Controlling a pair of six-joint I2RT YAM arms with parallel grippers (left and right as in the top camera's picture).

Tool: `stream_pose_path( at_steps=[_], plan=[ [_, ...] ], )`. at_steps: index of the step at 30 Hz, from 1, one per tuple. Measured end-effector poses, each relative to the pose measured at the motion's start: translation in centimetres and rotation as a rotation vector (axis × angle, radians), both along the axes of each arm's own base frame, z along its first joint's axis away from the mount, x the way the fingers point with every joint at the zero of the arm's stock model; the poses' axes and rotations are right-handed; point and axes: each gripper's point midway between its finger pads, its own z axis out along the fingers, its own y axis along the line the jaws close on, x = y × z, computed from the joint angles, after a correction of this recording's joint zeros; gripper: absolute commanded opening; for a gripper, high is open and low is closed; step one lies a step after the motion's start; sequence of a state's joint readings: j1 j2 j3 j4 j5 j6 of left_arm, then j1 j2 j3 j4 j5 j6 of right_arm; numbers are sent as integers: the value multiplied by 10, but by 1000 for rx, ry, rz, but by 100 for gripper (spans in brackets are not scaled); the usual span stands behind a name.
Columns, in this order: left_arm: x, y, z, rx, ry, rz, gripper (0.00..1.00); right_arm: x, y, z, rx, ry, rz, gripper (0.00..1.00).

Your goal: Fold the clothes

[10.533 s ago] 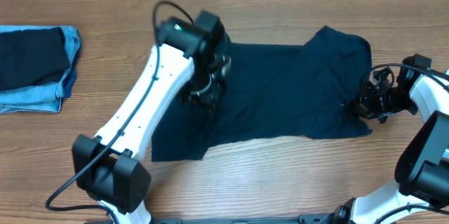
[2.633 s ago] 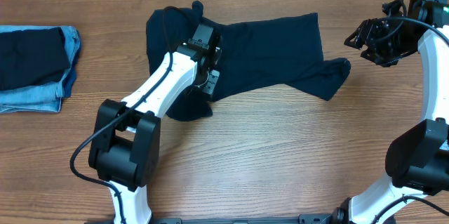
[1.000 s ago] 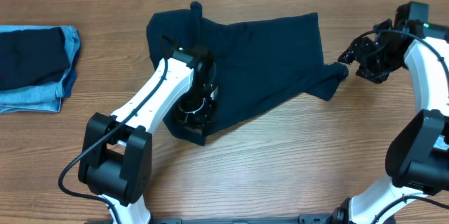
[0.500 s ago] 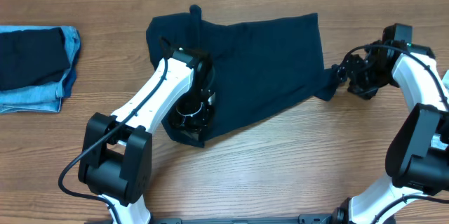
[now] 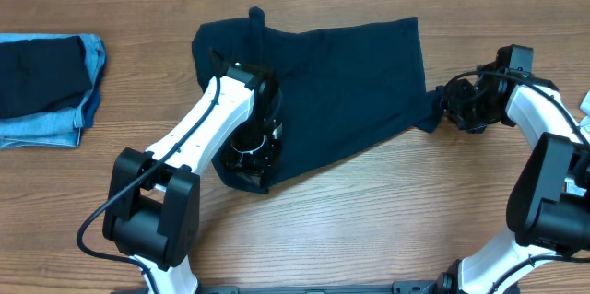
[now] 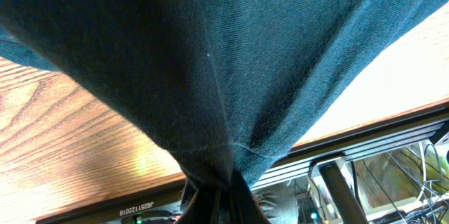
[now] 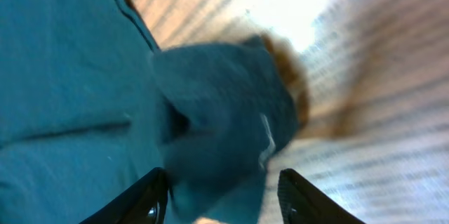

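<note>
Overhead, two arms reach over one wooden table (image 5: 387,225). The left gripper (image 5: 251,151) sits at the near left corner of a dark navy shirt (image 5: 350,68) and is clamped on it. In the left wrist view the cloth gathers into a tight bunch that runs down into the closed jaws, and it hangs taut above the table edge. The right gripper (image 5: 449,105) is at the shirt's right side, where a small flap of cloth sticks out past the main body. In the right wrist view its two tips stand apart with that crumpled flap lying between them on the wood; whether either tip presses the cloth cannot be told. The one shirt lies spread across the far middle of the table, wrinkled, with its left edge turned up. Well apart, at the left edge, is one pile: a single folded navy piece (image 5: 41,73) on top of light blue denim (image 5: 55,130), whose layers cannot be counted.
</note>
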State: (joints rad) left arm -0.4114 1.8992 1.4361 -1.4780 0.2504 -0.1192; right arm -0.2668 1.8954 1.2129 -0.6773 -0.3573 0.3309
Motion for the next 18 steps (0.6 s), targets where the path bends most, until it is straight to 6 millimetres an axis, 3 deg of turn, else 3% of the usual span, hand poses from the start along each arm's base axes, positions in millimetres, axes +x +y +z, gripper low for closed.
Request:
stream_pose_path(
  at_steps=[1, 6, 11, 14, 18],
  plan=[
    [0, 0, 0, -1, -1, -2, 4, 3, 0, 0, 4, -15, -2, 39],
    [0, 0, 0, -5, -2, -11, 4, 11, 1, 3, 15, -54, -7, 18],
    [0, 0, 0, -6, -2, -13, 4, 6, 4, 1, 31, -30, -16, 4],
    [0, 1, 0, -2, -3, -15, 4, -9, 6, -3, 46, 40, -25, 4],
    [1, 2, 0, 4, -5, -19, 4, -48, -1, -10, 58, 208, -64, 4]
  ],
)
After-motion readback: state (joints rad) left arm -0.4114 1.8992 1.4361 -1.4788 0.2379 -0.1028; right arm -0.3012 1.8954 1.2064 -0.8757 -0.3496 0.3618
